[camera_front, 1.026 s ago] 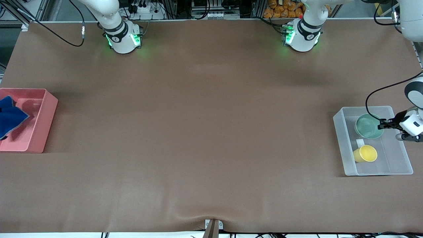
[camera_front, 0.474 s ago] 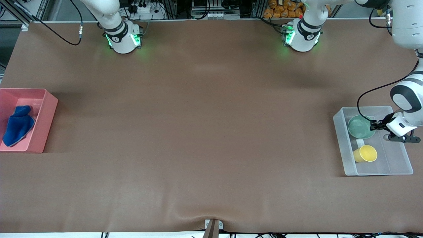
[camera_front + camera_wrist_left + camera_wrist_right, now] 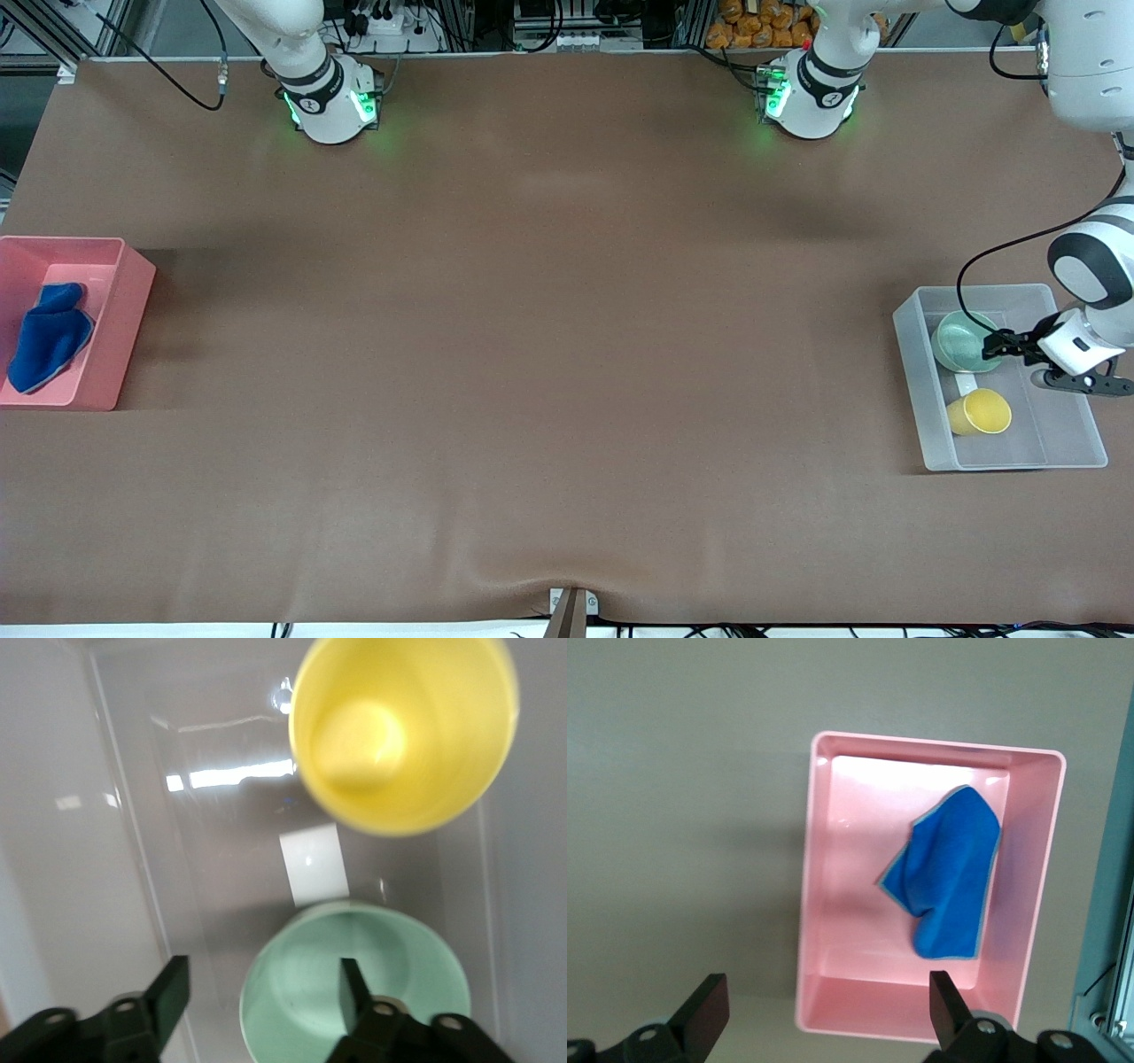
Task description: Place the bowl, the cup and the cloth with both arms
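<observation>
The mint-green bowl (image 3: 964, 341) sits in the clear bin (image 3: 912, 354) at the left arm's end of the table. The yellow cup (image 3: 979, 411) is in the same bin, nearer the front camera. My left gripper (image 3: 997, 341) is open, its fingers astride the bowl's rim. In the left wrist view the left gripper (image 3: 263, 988) has one finger inside the bowl (image 3: 301, 992) and one outside, with the cup (image 3: 403, 731) close by. The blue cloth (image 3: 49, 337) lies in the pink bin (image 3: 124, 292). My right gripper (image 3: 824, 1005) is open, high over that bin and the cloth (image 3: 948, 873).
A white label (image 3: 312, 868) lies on the clear bin's floor between bowl and cup. The pink bin (image 3: 808, 904) stands at the right arm's end of the brown table, by its edge. The right gripper is out of the front view.
The cloth dropped from the air into the pink bin. The left gripper moved the bowl within the clear bin toward its inner wall.
</observation>
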`<state>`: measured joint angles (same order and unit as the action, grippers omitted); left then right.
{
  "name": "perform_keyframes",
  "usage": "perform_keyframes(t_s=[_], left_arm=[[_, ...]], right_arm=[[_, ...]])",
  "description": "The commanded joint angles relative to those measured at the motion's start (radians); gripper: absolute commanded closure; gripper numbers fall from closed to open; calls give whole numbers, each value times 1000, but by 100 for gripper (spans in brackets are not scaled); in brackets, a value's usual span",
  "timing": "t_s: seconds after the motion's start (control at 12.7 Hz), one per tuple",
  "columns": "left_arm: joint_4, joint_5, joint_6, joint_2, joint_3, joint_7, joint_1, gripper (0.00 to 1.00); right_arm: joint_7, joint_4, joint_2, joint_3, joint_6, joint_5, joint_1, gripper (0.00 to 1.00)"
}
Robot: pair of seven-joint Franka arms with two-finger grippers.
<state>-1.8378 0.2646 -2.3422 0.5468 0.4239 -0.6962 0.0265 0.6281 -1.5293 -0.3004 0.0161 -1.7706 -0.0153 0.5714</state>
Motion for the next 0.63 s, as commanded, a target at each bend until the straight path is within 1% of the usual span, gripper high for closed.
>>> perform_keyframes(t_s=[0.0,0.16,0.32,0.55], left_arm=[[84,-10,99,-28,9,-9,7,0],[162,-10,173,-33,9,-9,12,0],[189,-10,201,-68,9,-6,26,0],[206,-13,231,-114,7,146,68,0]], right_arm=[[-186,-17,104,1,106,-35,-91,0],[-305,-15,165,-1,172,-37,-169,0],[-356,-15,225,-2,210,-22,-223,0],[-384,-6,251,-5,237,26,-278,0]])
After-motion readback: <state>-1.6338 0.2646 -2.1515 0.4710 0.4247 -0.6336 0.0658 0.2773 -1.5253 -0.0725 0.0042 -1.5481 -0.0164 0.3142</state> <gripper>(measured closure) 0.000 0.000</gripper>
